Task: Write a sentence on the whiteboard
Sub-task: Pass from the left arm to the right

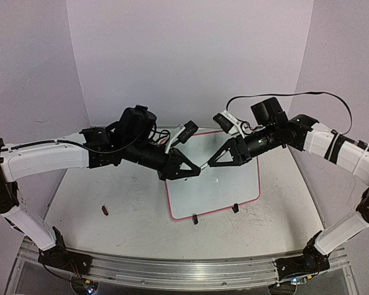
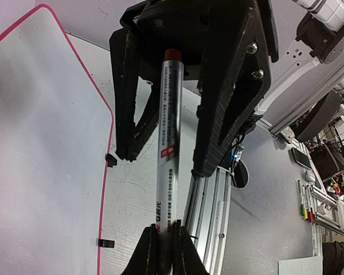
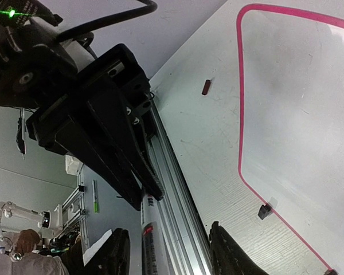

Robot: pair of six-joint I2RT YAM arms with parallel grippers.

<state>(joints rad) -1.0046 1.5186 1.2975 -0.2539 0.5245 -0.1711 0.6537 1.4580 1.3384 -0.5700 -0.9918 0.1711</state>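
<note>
The whiteboard [image 1: 227,184], white with a pink rim, lies flat mid-table; it also shows in the left wrist view [image 2: 40,143] and the right wrist view [image 3: 304,114]. No sentence is in view; its visible face is plain white. Above the board's left part my left gripper [image 1: 195,169] is shut on a silver marker [image 2: 169,143] with a red end. My right gripper [image 1: 211,162] faces it, tip to tip. Its fingers [image 3: 226,252] straddle the marker [image 3: 152,240] with gaps on both sides, so it stands open. The marker's tip is hidden.
A small red cap [image 1: 104,210] lies on the table to the left of the board, also seen in the right wrist view [image 3: 206,87]. Two black clip feet [image 1: 195,219] stand at the board's near edge. An aluminium rail [image 1: 172,270] runs along the table's front.
</note>
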